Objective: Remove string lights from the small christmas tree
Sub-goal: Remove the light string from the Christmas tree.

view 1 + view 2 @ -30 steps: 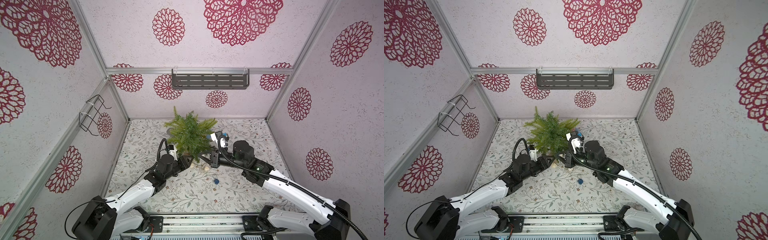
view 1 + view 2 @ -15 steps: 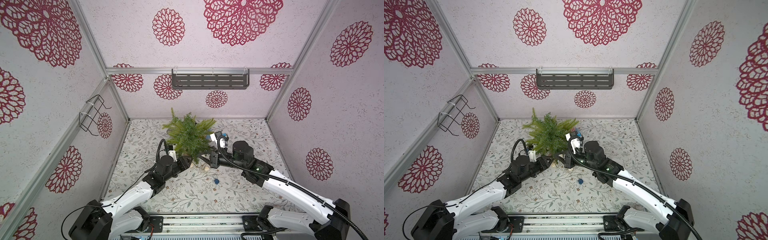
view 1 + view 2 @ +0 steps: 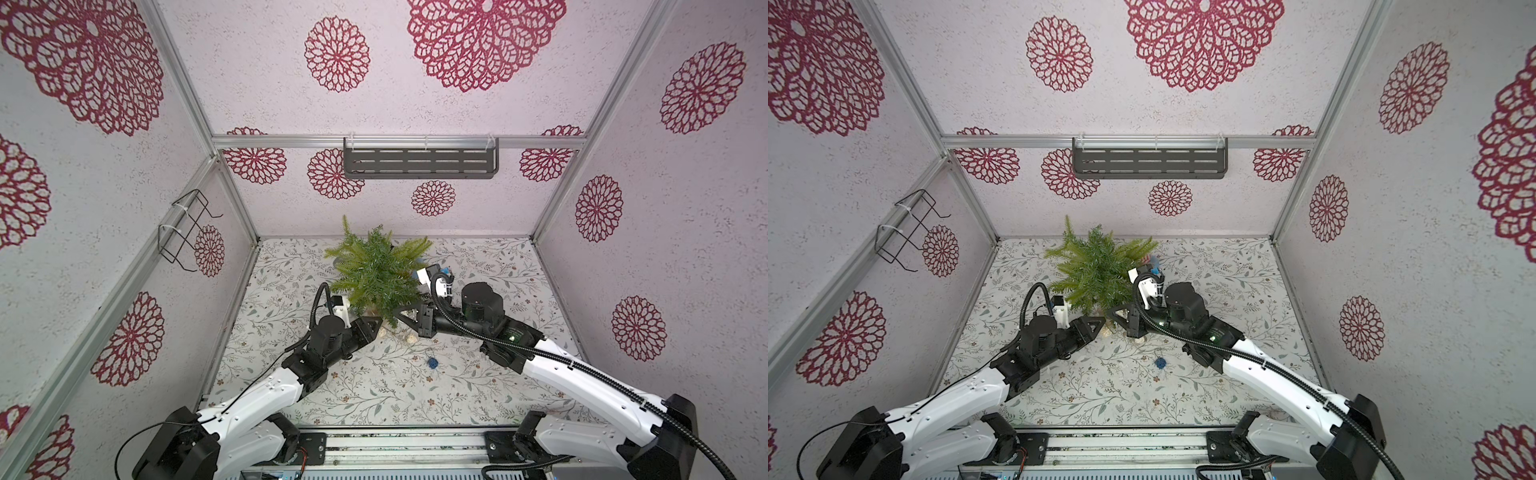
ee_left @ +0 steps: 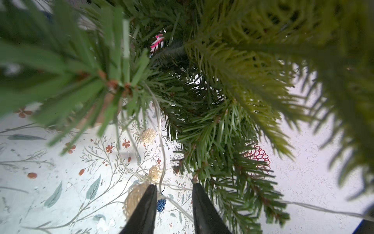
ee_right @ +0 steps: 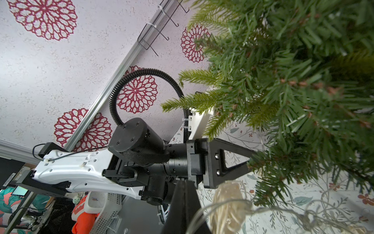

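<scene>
In both top views the tree (image 3: 376,272) (image 3: 1098,270) stands upright mid-frame, toward the far edge of the desk (image 3: 374,395) (image 3: 1100,395). The left gripper (image 3: 379,322) (image 3: 1101,321) reaches in from the lower left and the right gripper (image 3: 400,314) (image 3: 1109,311) from the right. Their tips lie near each other under the lowest branches. Part of the lights (image 3: 411,339) (image 3: 1139,337) lies on the desk below the tree: a cream ball just under the right gripper, and a blue ball (image 3: 432,363) (image 3: 1160,363) lower right, apart from both arms. How the jaws stand cannot be told from here.

In the left wrist view the left gripper (image 4: 174,199) shows 2 dark fingers (image 4: 147,208) at the bottom centre, standing apart. The clear wire (image 4: 162,145) drops out of the branches and passes through the gap, not visibly pinched. The blue ball (image 4: 161,204) sits in the gap beside the left-hand finger. 3 cream balls lie along the wire above and left of it. The tree (image 4: 222,81) fills the top and right of the frame.

In the right wrist view the right gripper (image 5: 182,186) is a single dark wedge at the bottom centre, its fingers together. A loop of wire and a blurred cream ball (image 5: 228,202) lie just right of it. I cannot tell whether the wire is pinched. Mid-frame, the left gripper (image 5: 250,160) pokes its tip into the lower branches of the tree (image 5: 293,91).
</scene>
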Robot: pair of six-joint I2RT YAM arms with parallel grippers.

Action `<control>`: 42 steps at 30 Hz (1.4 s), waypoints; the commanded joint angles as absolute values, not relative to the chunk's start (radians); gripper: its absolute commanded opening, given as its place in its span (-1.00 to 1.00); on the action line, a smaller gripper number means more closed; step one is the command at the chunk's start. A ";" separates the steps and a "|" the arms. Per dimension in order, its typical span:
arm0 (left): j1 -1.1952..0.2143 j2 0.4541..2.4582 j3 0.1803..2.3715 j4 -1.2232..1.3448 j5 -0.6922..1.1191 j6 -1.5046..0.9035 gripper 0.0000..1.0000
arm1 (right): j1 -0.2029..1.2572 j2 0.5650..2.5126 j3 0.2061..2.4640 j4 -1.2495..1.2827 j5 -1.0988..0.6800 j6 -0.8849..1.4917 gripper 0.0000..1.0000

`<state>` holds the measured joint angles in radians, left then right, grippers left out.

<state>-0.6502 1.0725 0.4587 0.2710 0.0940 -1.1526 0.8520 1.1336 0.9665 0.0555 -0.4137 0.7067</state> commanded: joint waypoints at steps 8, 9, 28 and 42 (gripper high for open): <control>-0.660 1.058 0.452 0.267 0.067 -1.141 -0.43 | 0.864 1.137 1.017 0.105 -0.400 0.686 -1.00; -0.660 1.060 0.454 0.267 0.061 -1.137 -0.40 | 0.865 1.137 1.018 0.105 -0.402 0.686 -1.00; -0.655 1.198 0.523 0.319 0.039 -1.091 -0.34 | 0.887 1.137 1.025 0.094 -0.392 0.685 -1.00; -0.650 1.166 0.520 0.305 0.035 -1.106 -0.86 | 0.894 1.136 1.018 0.088 -0.369 0.679 -1.00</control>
